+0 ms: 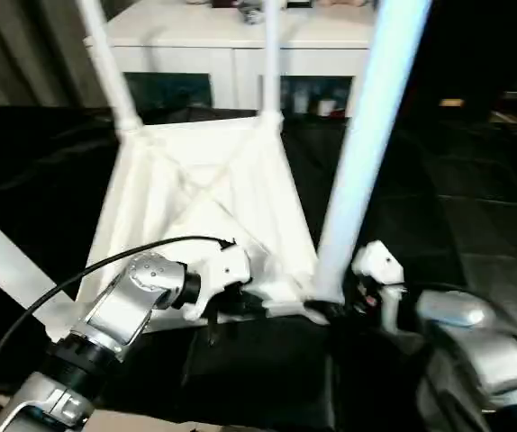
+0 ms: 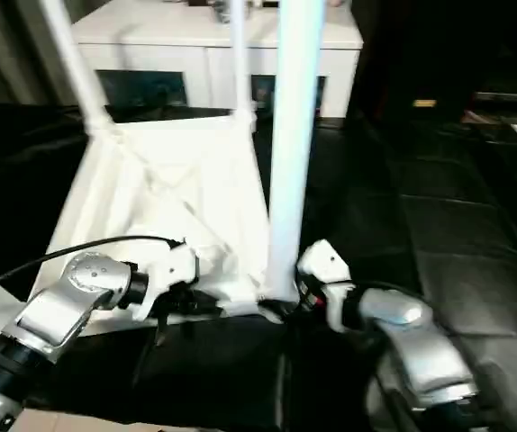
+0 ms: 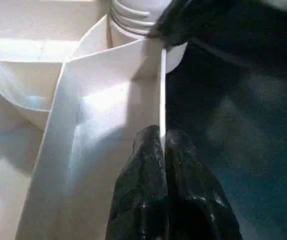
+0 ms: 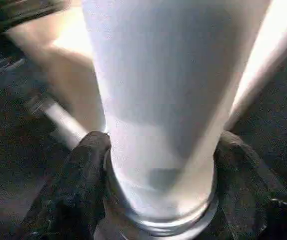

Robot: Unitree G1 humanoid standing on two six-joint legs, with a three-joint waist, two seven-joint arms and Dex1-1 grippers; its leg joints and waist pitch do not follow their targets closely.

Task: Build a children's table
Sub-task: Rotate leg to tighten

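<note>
Black padded surface (image 2: 439,234) carried the upside-down white tabletop (image 1: 200,193), ribbed underside up, legs standing in its sockets.

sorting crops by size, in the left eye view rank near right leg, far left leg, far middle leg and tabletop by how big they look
1. tabletop
2. near right leg, enlarged by nearness to the camera
3. far left leg
4. far middle leg, close to the far left one, so that order is unsure
</note>
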